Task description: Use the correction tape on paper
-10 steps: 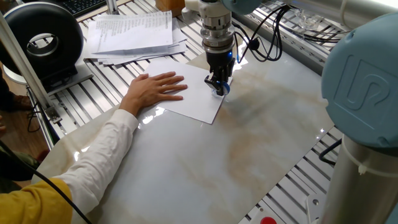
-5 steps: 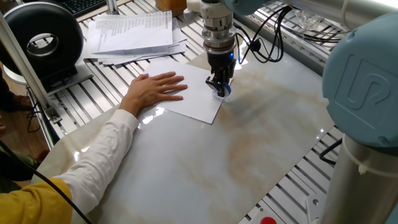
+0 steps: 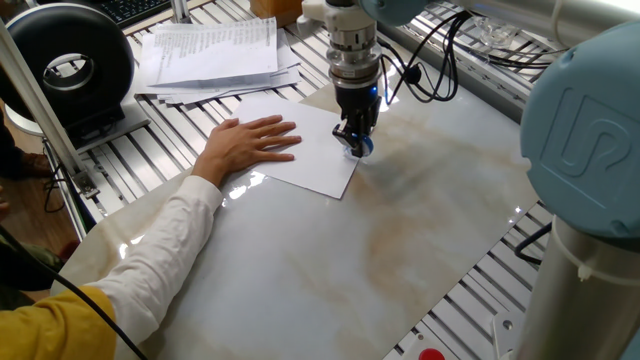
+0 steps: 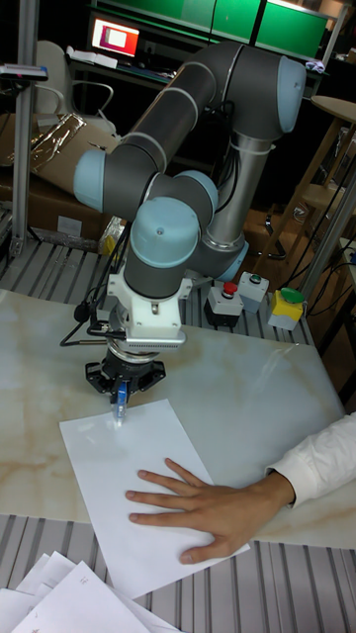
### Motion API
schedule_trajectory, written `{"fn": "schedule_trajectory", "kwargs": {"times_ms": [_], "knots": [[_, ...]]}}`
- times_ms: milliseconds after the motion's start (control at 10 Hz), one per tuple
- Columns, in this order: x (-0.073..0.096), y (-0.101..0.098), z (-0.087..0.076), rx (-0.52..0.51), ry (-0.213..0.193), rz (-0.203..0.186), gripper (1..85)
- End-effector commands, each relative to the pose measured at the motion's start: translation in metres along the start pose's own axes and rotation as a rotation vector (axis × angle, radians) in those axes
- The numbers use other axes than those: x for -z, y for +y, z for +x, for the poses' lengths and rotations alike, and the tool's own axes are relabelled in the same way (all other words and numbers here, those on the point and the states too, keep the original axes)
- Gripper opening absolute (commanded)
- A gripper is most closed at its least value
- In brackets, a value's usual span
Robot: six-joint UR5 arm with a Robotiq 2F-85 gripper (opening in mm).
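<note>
Nothing much has shifted over the last second: your pincer (image 3: 353,140) sits at the middle of the paper's far edge, clenched on the correction tape (image 4: 119,401), whose tip touches the sheet just inside that edge.

To lay the tape cleanly, you likely want steady downward pressure and a straight, slow drag across the paper toward its middle, with the dispenser kept at one tilt so the tip stays in contact. Lift only once the stroke is done.

Beside the pincer, the dispenser shows as a small piece of blue and clear plastic, hard and smooth. Under it, the paper is thin, blank and flat, liable to slide or wrinkle. A person's hand (image 3: 247,146) lies flat on the paper's near half, pinning it. Below the paper, the bench (image 3: 400,230) is slatted metal under a glossy, marbled sheet. Beyond the paper, a loose stack of printed pages (image 3: 212,52) rests.
</note>
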State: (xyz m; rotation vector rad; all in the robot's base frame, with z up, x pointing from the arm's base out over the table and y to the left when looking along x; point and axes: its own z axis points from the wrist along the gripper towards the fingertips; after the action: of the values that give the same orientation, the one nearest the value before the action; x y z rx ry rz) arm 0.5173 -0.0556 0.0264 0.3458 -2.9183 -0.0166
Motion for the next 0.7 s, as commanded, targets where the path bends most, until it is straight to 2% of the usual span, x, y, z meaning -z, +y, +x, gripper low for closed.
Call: {"fn": "schedule_trajectory", "kwargs": {"times_ms": [0,600], "knots": [[0.0016,0.0016,0.0016,-0.005,-0.002,-0.009,1.7],[0.0002,0.0011,0.0081,-0.006,0.012,-0.013,1.7]]}}
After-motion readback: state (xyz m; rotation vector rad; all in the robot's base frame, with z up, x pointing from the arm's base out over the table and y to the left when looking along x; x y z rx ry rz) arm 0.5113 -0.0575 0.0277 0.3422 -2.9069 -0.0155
